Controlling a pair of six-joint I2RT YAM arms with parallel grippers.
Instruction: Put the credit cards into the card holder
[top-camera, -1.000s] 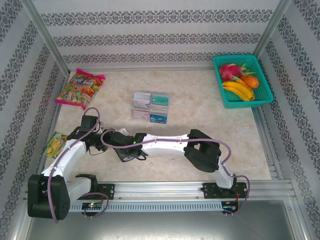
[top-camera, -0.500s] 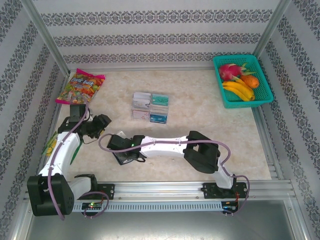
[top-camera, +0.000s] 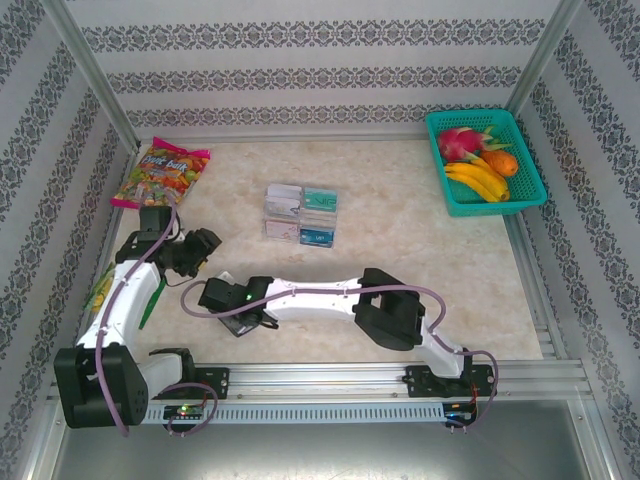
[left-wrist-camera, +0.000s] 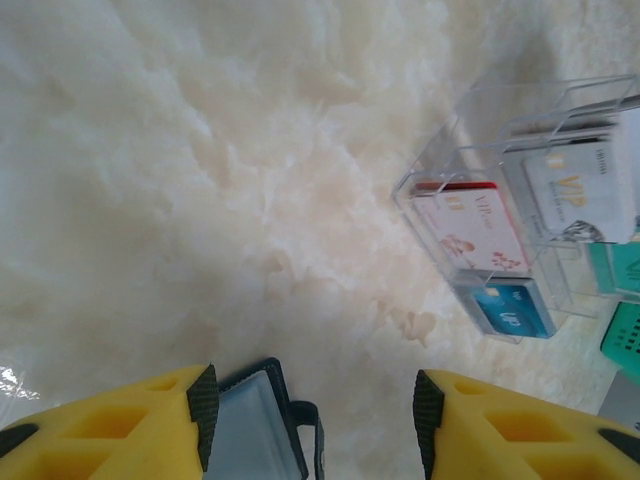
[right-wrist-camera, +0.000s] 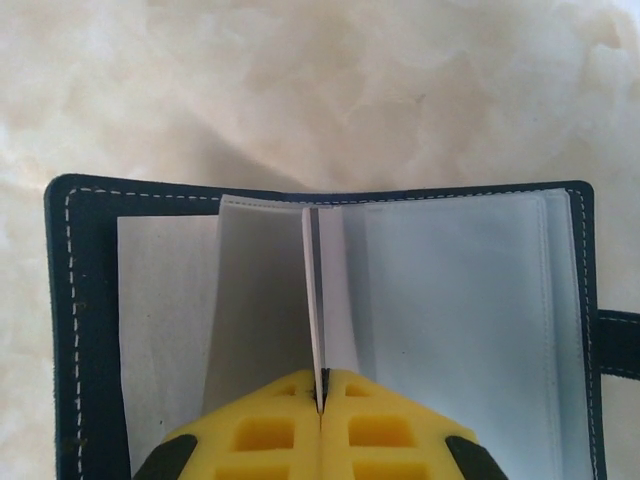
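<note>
From above and behind, the top camera looked down on the whole worktop (top-camera: 400, 210). Both wrist cameras looked down closely and shared the card holder (right-wrist-camera: 460, 290).

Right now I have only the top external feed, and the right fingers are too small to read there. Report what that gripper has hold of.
Observer: The right gripper is shut on a thin grey inner leaf of the card holder, which lies open on the table.
Operator: Give me the left gripper's state next.
Observer: The left gripper is open and holds nothing.
Operator: Now read me what it faces.
Observer: The clear tray. The two compartments nearest the left wrist camera hold a white card with red print and a blue card.
</note>
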